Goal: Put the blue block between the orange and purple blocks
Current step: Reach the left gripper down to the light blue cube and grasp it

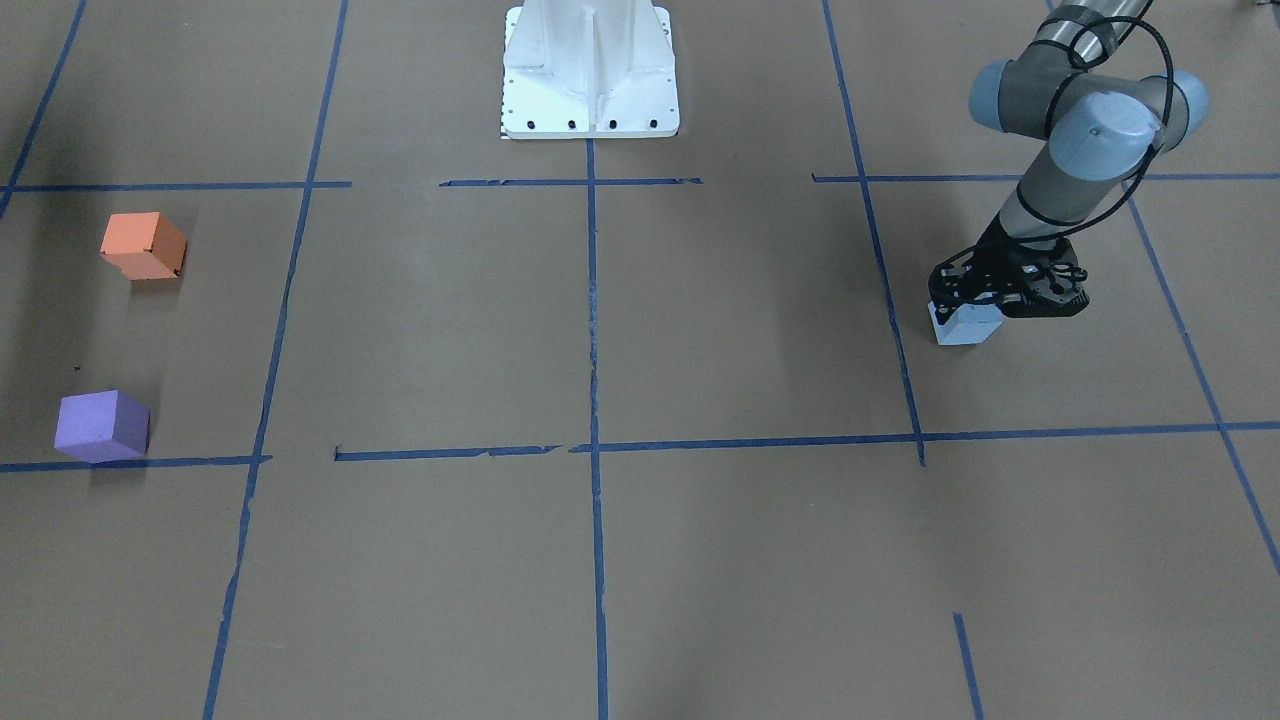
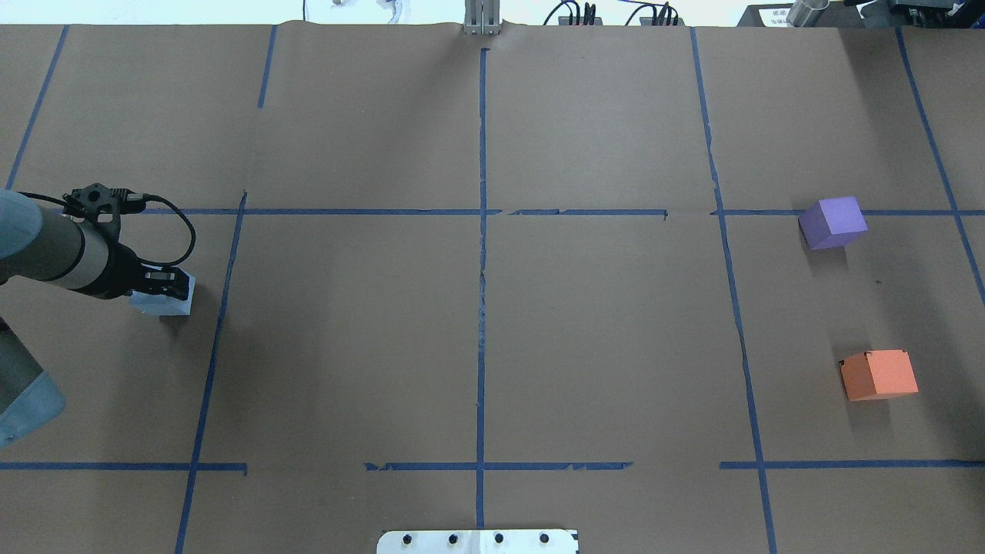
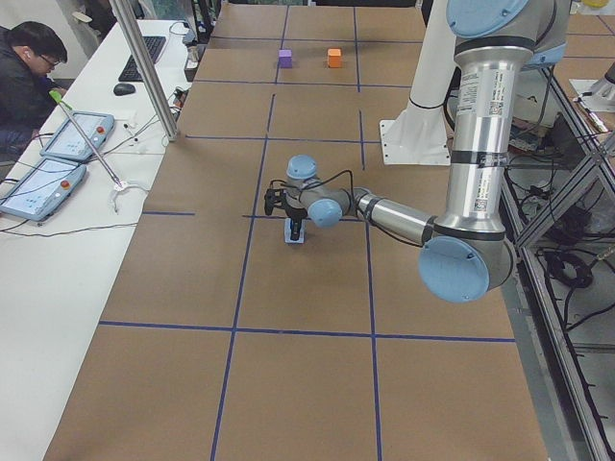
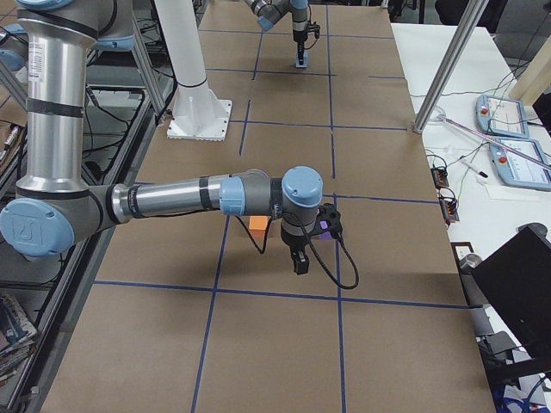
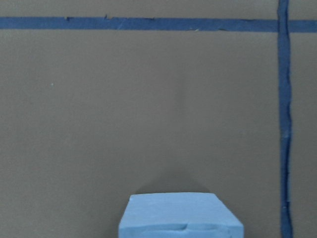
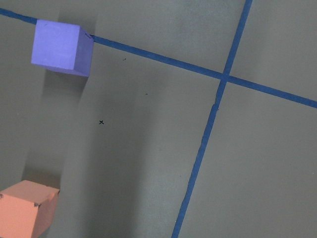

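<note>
The grasp is in hand: the left gripper sits over the blue block on the surface, well apart from the orange block and purple block. I cannot tell whether its fingers are clenched yet. Next comes a firm grip, then a long carry across to the gap between those two.

matt foam-like blue block on matt paper table.

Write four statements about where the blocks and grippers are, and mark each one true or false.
1. The blue block lies between the orange block and the purple block. False: it is far off to the side, at the left gripper.
2. The orange and purple blocks stand apart. True.
3. The right gripper is at the blue block. False: it hangs near the orange and purple blocks.
4. The purple block sits by a blue tape line. True.
</note>
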`<state>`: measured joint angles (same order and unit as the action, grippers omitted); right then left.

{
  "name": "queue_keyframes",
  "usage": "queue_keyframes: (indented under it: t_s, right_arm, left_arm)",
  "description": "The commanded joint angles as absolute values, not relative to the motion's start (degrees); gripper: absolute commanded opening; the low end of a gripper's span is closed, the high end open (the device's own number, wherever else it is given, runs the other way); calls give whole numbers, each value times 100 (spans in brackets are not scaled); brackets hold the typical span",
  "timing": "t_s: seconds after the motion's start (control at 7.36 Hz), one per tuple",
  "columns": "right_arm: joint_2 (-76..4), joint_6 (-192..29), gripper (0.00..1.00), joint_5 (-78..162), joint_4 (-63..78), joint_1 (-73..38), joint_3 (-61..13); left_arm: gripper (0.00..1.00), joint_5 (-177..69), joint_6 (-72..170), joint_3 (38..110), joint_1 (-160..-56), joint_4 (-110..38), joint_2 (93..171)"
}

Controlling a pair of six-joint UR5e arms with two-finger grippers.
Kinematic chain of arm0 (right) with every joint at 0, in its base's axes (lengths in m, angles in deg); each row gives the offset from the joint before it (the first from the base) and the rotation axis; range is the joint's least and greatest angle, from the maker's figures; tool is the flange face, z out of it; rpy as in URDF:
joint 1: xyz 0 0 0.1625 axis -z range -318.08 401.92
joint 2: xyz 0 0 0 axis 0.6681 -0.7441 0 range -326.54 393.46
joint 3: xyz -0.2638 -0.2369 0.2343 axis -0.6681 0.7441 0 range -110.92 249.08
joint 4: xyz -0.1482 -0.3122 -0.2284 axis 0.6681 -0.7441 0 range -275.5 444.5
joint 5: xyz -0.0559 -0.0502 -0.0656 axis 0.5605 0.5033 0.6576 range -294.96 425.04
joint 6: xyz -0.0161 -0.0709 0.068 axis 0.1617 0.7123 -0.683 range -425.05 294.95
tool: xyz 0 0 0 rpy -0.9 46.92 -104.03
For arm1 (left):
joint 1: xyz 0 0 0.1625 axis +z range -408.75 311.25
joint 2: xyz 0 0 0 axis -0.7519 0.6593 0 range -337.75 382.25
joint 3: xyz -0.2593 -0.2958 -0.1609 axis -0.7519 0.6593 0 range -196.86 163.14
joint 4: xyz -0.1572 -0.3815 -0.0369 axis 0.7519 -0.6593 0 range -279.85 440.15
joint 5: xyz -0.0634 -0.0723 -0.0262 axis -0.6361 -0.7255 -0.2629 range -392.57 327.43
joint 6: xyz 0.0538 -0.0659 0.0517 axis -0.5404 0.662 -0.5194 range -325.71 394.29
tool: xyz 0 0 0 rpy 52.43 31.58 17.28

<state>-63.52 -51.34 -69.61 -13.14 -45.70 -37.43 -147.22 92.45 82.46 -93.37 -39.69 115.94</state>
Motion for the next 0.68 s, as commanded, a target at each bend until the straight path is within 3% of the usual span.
queue_keyframes:
  t_s: [0.0, 0.41, 0.54]
  right_arm:
    - [-6357, -5133, 100, -6961, -1314, -4562, -3735]
    - [-6349, -5133, 100, -6961, -1323, -4562, -3709]
    - [-6357, -5142, 100, -6961, -1314, -4562, -3709]
  left_arm:
    - [12, -14700, 9264, 8229, -9323, -3886, 12511]
    - [14, -14552, 9326, 8010, -8727, -1537, 14726]
    - [14, -13959, 9787, 7643, -8255, -1434, 15272]
